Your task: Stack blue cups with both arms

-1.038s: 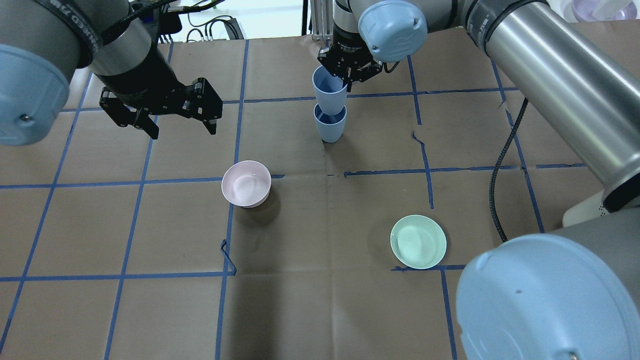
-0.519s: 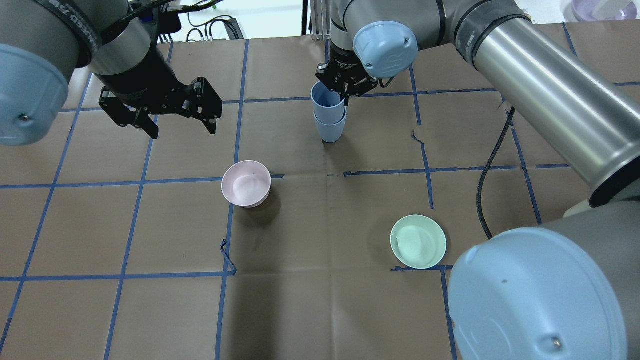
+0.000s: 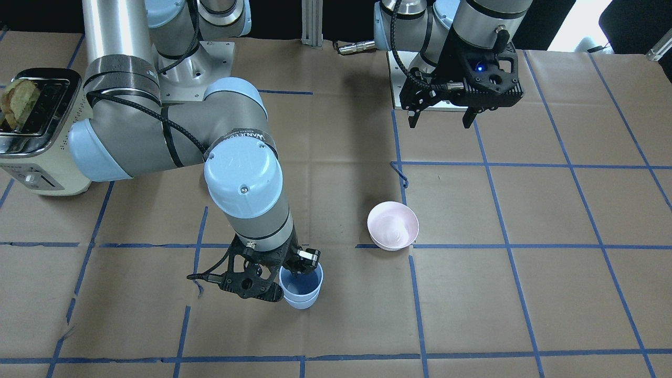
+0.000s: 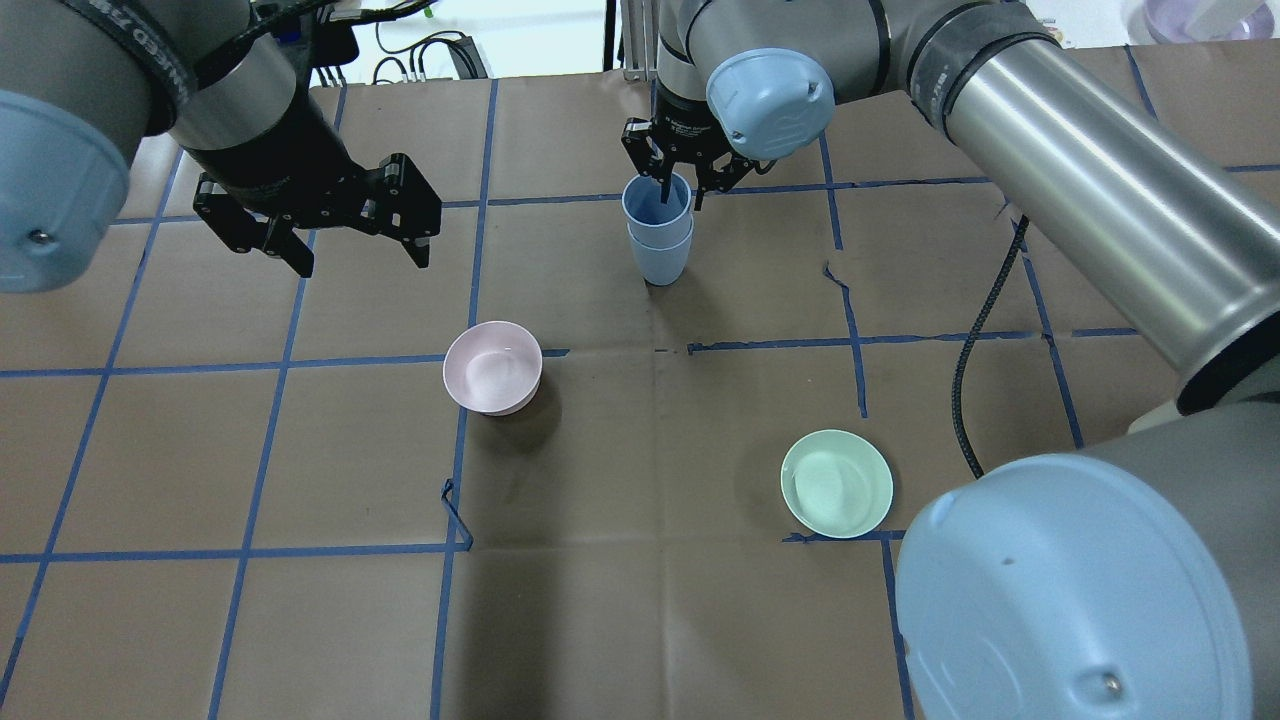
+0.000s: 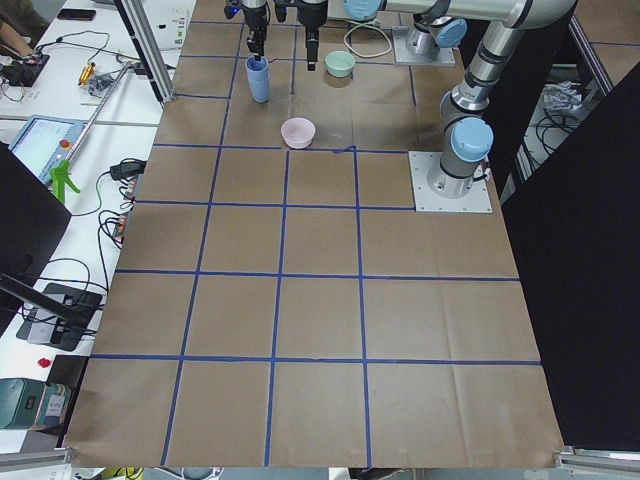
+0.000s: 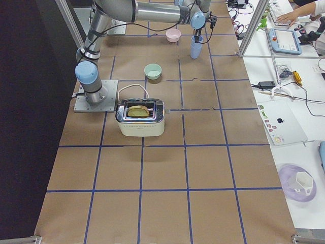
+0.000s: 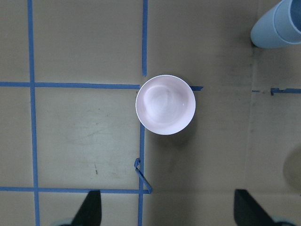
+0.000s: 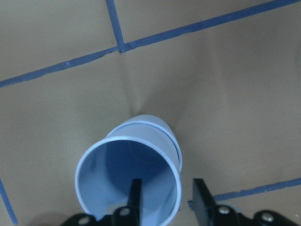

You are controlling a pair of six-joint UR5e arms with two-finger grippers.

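Two blue cups stand nested at the table's far middle: the upper cup point(image 4: 657, 205) sits inside the lower cup point(image 4: 660, 262). They also show in the front-facing view point(image 3: 301, 286) and the right wrist view point(image 8: 127, 179). My right gripper point(image 4: 680, 193) is open and straddles the upper cup's rim, one finger point(image 8: 135, 197) inside the cup and the other outside, with a gap to the wall. My left gripper point(image 4: 355, 245) is open and empty. It hovers above the table to the left of the cups, with the pink bowl below it.
A pale pink bowl point(image 4: 492, 367) sits left of centre and a mint-green bowl point(image 4: 836, 483) sits right of centre, nearer the robot. A toaster point(image 3: 31, 131) with bread stands beside the right arm's base. Blue tape lines grid the brown paper.
My right gripper lowered the held cup into the standing cup, and its jaws have spread apart. The left arm has barely moved.
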